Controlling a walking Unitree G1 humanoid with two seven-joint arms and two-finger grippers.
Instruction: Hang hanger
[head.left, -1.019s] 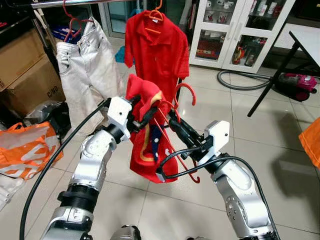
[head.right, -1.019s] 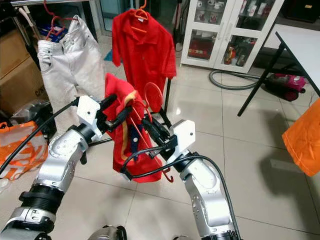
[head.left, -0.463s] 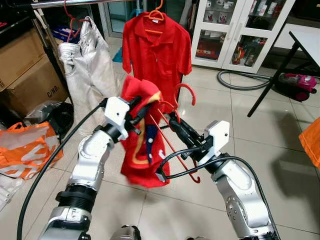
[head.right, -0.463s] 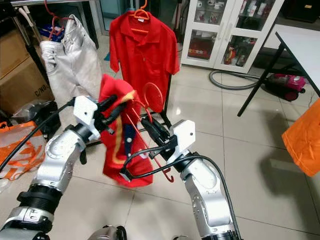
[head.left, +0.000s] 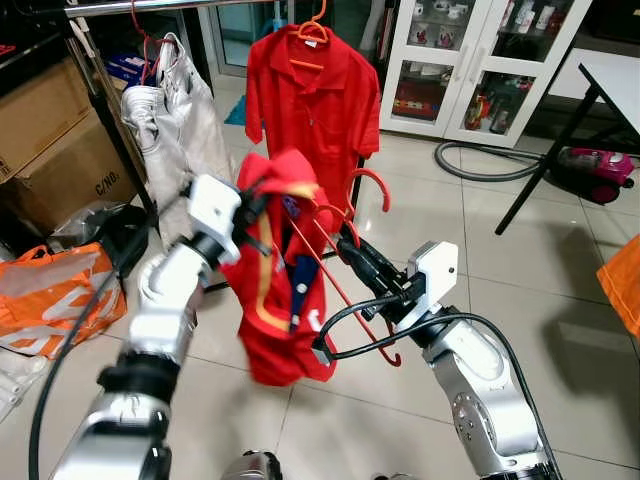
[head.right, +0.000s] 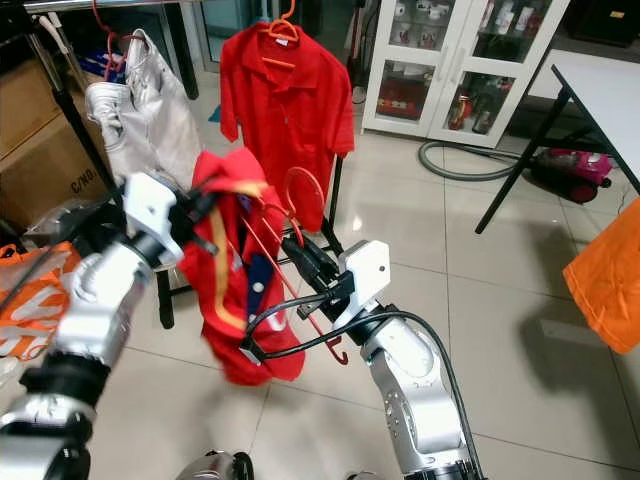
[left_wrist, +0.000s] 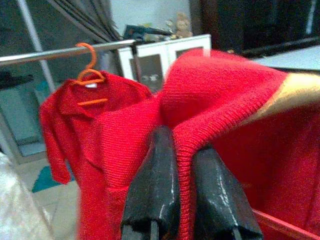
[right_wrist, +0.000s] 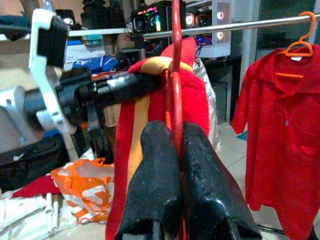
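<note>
A red hanger (head.left: 365, 180) with a curved hook is held out in front of me by my right gripper (head.left: 346, 240), shut on its neck (right_wrist: 176, 110). A red knitted garment (head.left: 282, 290) with a yellow and blue collar drapes over the hanger's left side. My left gripper (head.left: 255, 205) is shut on the garment's shoulder (left_wrist: 185, 145) and lifts it high. Above and behind runs the metal clothes rail (head.left: 150, 5). From the rail hang a red shirt (head.left: 312, 100) on an orange hanger and pale jeans (head.left: 185, 110).
Cardboard boxes (head.left: 50, 140) and an orange bag (head.left: 55, 295) lie at left. A white glass cabinet (head.left: 480, 60) stands behind, with a grey hose (head.left: 480, 165) and a pink vacuum (head.left: 595, 165) on the tiled floor. A table leg (head.left: 545, 160) slants at right.
My left arm has swung up and leftward, drawing the red garment's shoulder along with it. The right gripper and hanger have stayed in place.
</note>
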